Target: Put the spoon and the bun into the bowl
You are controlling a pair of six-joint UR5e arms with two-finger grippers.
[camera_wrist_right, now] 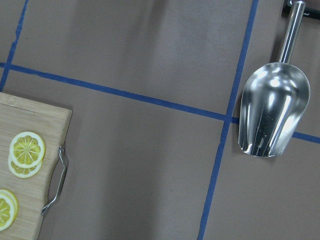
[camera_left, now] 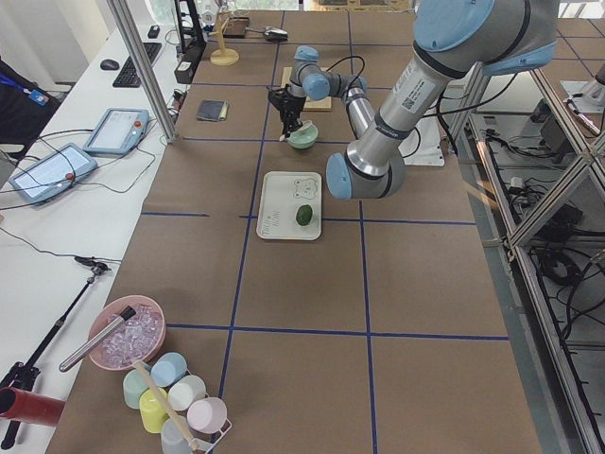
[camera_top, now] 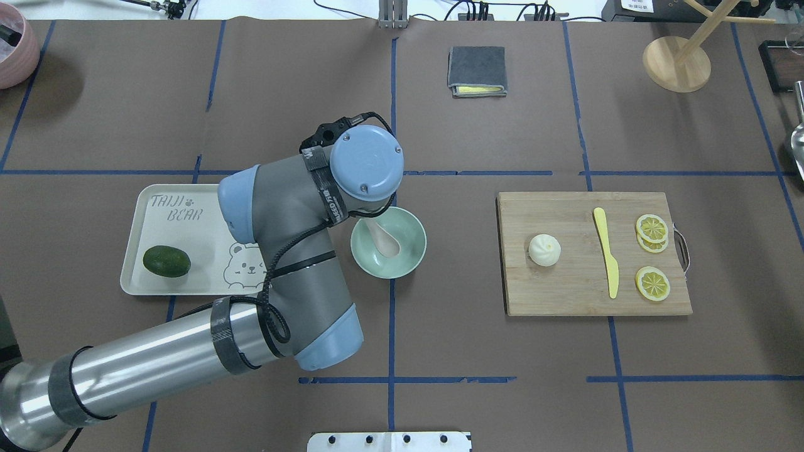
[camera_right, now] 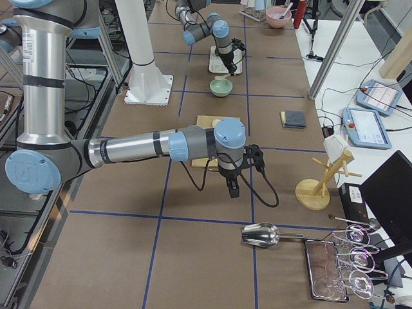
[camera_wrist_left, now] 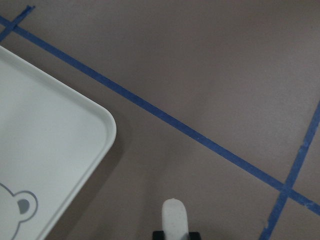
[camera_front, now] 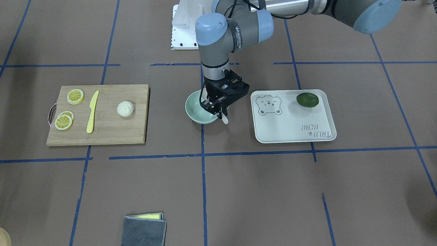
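— Spoon (camera_top: 387,243) first: where is it, and what has hold of it?
— Its scoop lies inside the bowl (camera_top: 411,257), handle slanting up over the rim toward the bear-print tray (camera_top: 188,232). The left gripper (camera_front: 218,110) hangs right over that rim, pinched on the handle as far as the front view lets me judge; overhead, the wrist hides it.
— And the other arm?
— The right gripper (camera_right: 232,188) shows only from the side, hovering off the end of the cutting board (camera_wrist_right: 50,130), near a metal scoop (camera_wrist_right: 270,110). Spread or pressed together, I cannot tell.
— What could go wrong?
— If the grip lets go with the handle that high, the spoon may pivot on the rim and flip out, or nudge the light bowl across the table (camera_top: 502,351). Lifting away before the jaws part fully would drag it back out.
— The bun (camera_top: 544,250)?
— On that board, well apart from the bowl, a yellow knife (camera_top: 607,251) near it. It looks soft and round: squeeze hard and it dents, grip shallow and it rolls. The spoon fills much of the bowl, so it could perch and tumble.
— Surface and room?
— Brown paper gridded with blue tape (camera_top: 391,314), likely slick. That tray lies just beside the bowl. A white bench (camera_left: 57,236) with tablets (camera_left: 115,130) runs along the operators' side.
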